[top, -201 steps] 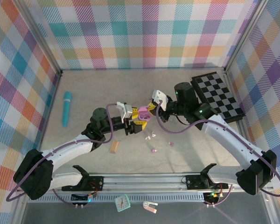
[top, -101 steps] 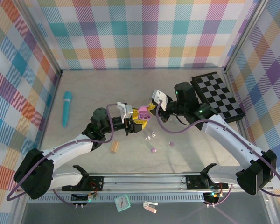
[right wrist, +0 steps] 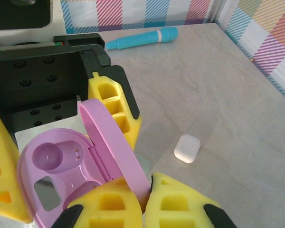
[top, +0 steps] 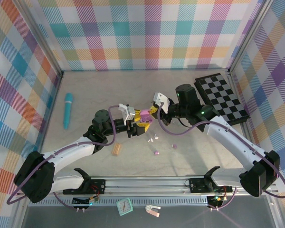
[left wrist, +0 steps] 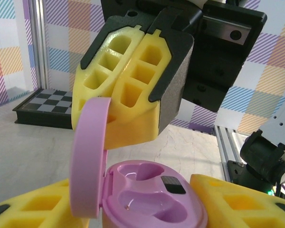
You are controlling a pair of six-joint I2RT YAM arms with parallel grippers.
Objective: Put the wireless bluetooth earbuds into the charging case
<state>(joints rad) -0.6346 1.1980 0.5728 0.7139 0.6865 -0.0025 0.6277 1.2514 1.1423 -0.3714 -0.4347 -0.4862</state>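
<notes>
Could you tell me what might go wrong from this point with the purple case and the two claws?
1. The right claw, shut, rests against the open lid of the purple case. Pushing further might overbend it or twist the case out of the left claw.
2. The earbuds lie loose on the table. If the right claw leaves to fetch one, the lid may fall shut.

Overhead camera looks down from the table's [top: 109, 90] near edge; both wrist cameras crowd the purple case [left wrist: 147, 202] from opposite sides
</notes>
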